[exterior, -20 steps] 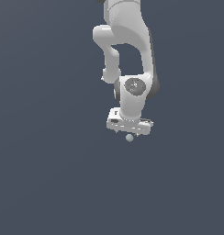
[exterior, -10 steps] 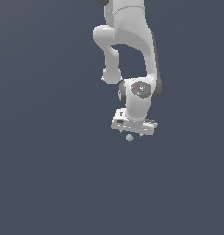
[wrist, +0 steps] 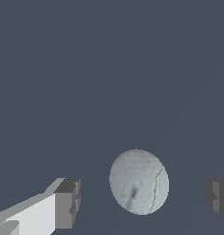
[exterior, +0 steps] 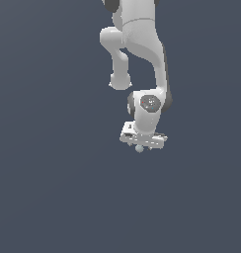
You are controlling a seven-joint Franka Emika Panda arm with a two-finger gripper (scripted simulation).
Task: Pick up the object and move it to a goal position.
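Wrist view first: the ball (wrist: 138,181) sits between the two dark finger pads (wrist: 68,203), with open space on either side of it, so neither pad touches it. The fingers are spread apart, well wider than the ball, and the gripper (wrist: 143,202) has nothing pinched. The ball is pale grey-white, smooth and slightly mottled, with a faint line curving down one side. Behind it there is only the flat slate-grey ground (wrist: 109,69). From the exterior view, the white arm (exterior: 142,44) comes down from the top of the picture, bends at a rounded joint, and ends in the gripper (exterior: 141,144) pointing down. The ball (exterior: 139,148) shows there as a tiny pale dot right at the underside of the gripper's hand, just below its lower edge and toward the exterior view's left of its middle. In that view the fingers themselves are too small to make out. I cannot tell from either picture whether the ball rests on the ground or hangs above it.
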